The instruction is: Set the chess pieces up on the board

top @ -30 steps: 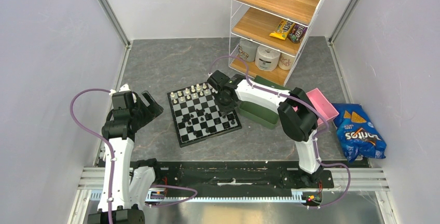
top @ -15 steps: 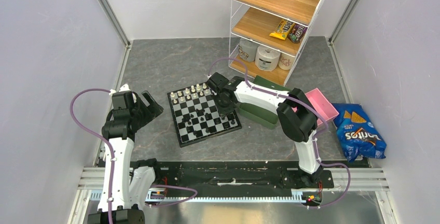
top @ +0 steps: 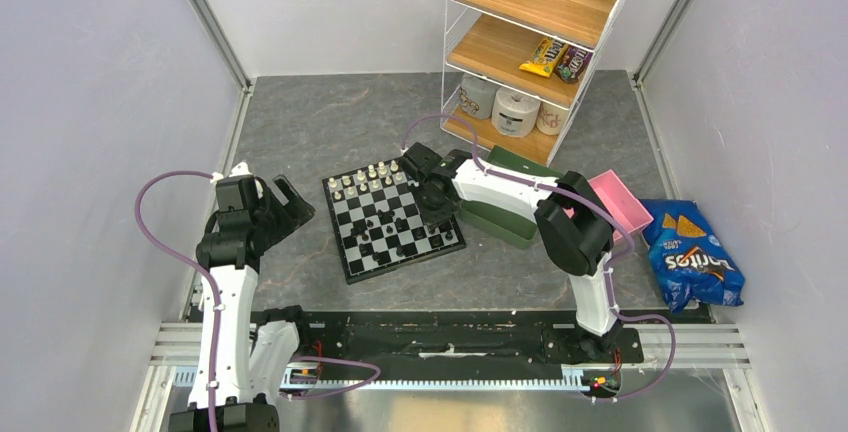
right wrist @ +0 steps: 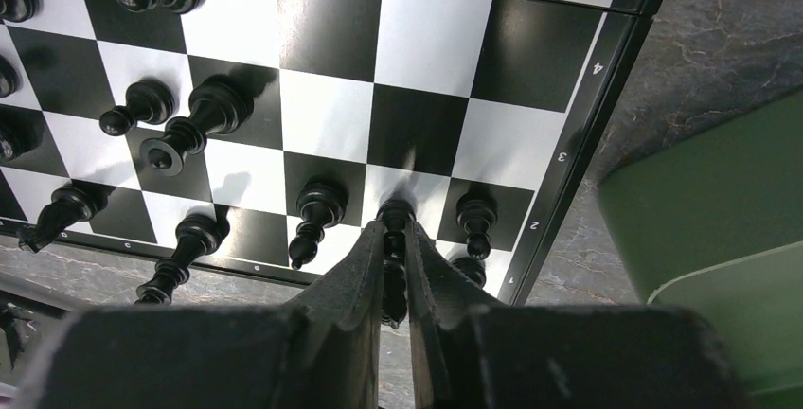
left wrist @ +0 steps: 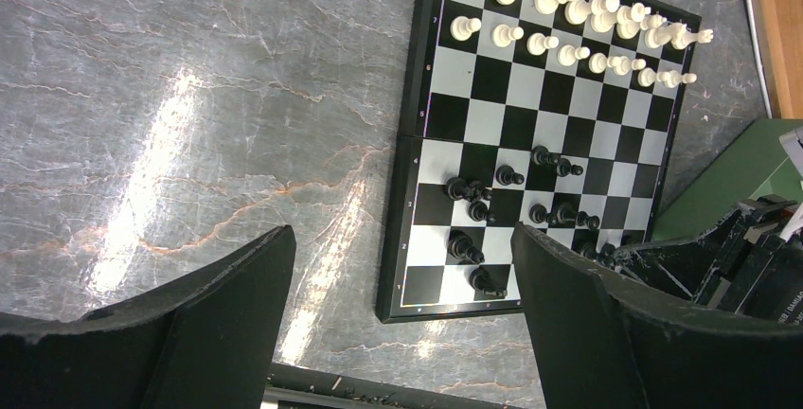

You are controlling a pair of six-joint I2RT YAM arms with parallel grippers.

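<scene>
The board (top: 351,274) lies mid-table. Cream-white chess pieces (top: 370,176) stand in two rows at its far edge (left wrist: 568,26). Black chess pieces (left wrist: 473,203) are scattered over the near half, standing upright. My right gripper (top: 435,207) is low over the board's near right corner (right wrist: 568,158). It (right wrist: 394,231) is shut on a black piece (right wrist: 395,212), whose base shows just past the fingertips, over a white square. My left gripper (top: 290,202) hangs open left of the board, and nothing lies between its fingers (left wrist: 401,235).
A green tray (top: 500,218) sits right beside the board, under my right arm, with a pink tray (top: 625,202) beyond it. A wire shelf rack (top: 530,42) stands at the back. A blue chips bag (top: 695,257) lies far right.
My right gripper has shifted slightly toward the near right part of the board with the black piece in it. The left arm has not moved.
</scene>
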